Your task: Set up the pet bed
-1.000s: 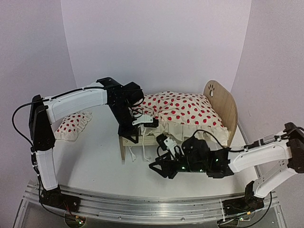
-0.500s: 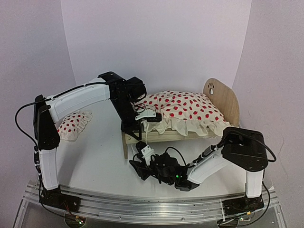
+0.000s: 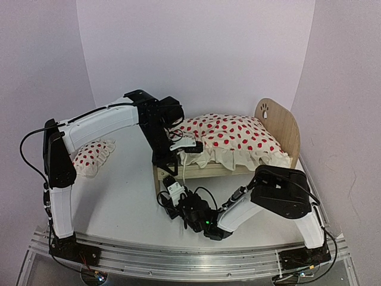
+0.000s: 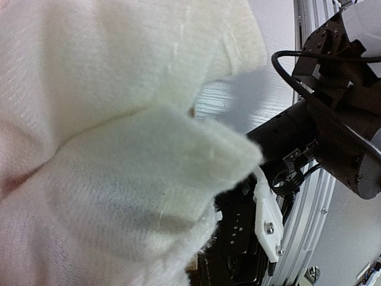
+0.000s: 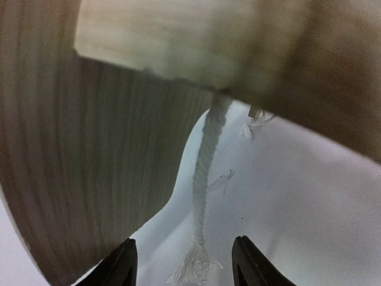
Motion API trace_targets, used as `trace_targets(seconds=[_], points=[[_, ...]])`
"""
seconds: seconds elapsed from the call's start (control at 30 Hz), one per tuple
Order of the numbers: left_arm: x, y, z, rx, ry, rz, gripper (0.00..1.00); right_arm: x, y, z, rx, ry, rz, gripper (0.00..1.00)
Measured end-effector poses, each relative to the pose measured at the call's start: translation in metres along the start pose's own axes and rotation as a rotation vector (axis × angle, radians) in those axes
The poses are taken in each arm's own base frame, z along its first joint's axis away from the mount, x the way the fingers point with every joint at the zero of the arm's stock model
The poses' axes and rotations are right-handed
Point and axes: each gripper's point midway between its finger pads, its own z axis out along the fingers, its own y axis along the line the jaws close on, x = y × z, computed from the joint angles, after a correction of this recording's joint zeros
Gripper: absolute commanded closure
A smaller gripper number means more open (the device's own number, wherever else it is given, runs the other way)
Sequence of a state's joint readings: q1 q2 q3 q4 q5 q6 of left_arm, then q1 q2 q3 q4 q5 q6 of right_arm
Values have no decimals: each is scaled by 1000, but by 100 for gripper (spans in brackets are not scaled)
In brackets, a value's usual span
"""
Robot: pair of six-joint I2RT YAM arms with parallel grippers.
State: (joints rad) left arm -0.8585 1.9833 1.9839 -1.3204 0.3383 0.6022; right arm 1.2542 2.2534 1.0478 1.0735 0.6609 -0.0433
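Pet bed (image 3: 278, 126) sits on the counter (image 3: 119, 202) right of centre, headboard at its 3 o'clock end and foot end at 9 o'clock.

**Contents:** the bed carries the red-dotted blanket (image 3: 229, 134), heaped and spilling over the near rail. No mattress is visible under it. The pillow (image 3: 89, 158) is not in the bed. It lies on the counter well out at the bed's 9 o'clock.

**Grippers:** the left gripper (image 3: 183, 146) is at the blanket's foot end. Cloth fills its wrist view and hides the fingers, so you cannot tell whether it is clenched on it. The right gripper (image 3: 171, 189) is low at the bed's 7 o'clock, released, with a cord's frayed end between the open fingers.

**Risks, as judged:**
- The frayed cord (image 5: 205, 155) hangs from the frame between the right gripper's fingers. Push on and you may snag it and drag the light frame.
- The footboard wood is close above the right gripper, so lifting it carelessly could tip the bed.
- A pull from the left could strip the blanket off.
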Motion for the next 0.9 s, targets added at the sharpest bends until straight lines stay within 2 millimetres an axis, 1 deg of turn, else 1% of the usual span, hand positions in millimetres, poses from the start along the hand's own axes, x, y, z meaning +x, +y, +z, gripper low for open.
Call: trace_targets(seconds=[0.07, 0.1, 0.13, 0.23, 0.27, 0.4, 0.47, 0.57, 0.67, 0.73, 0.77, 0.83, 0.9], points=[[0, 0, 0, 1, 0, 0, 100, 1, -3, 5, 24, -3, -12, 49], [0, 0, 0, 0, 0, 0, 100, 2, -4, 8, 33, -5, -17, 54], [0, 0, 0, 0, 0, 0, 100, 3, -5, 11, 38, -5, -24, 63], [-1, 2, 0, -3, -2, 2, 100, 5, -4, 16, 41, -11, -28, 95], [-1, 2, 0, -4, -4, 2, 100, 6, -3, 17, 42, -10, -35, 99], [-2, 3, -1, -9, -7, 3, 100, 7, -3, 16, 35, -13, -37, 100], [-1, 5, 3, -11, -4, 3, 100, 14, -5, 12, 27, 7, -50, 100], [8, 13, 15, -24, -1, 12, 100, 31, -8, -4, 6, 70, -92, 100], [23, 33, 28, -54, 7, 22, 100, 39, -8, -24, -26, 120, -117, 100], [33, 47, 34, -74, 10, 41, 100, 37, 1, -37, -59, 136, -127, 100], [36, 51, 36, -81, 10, 48, 100, 33, 6, -41, -75, 133, -123, 100], [41, 56, 40, -89, 10, 54, 100, 22, 12, -46, -95, 119, -102, 100], [43, 58, 45, -99, 3, 58, 100, 11, 16, -49, -114, 107, -76, 100]])
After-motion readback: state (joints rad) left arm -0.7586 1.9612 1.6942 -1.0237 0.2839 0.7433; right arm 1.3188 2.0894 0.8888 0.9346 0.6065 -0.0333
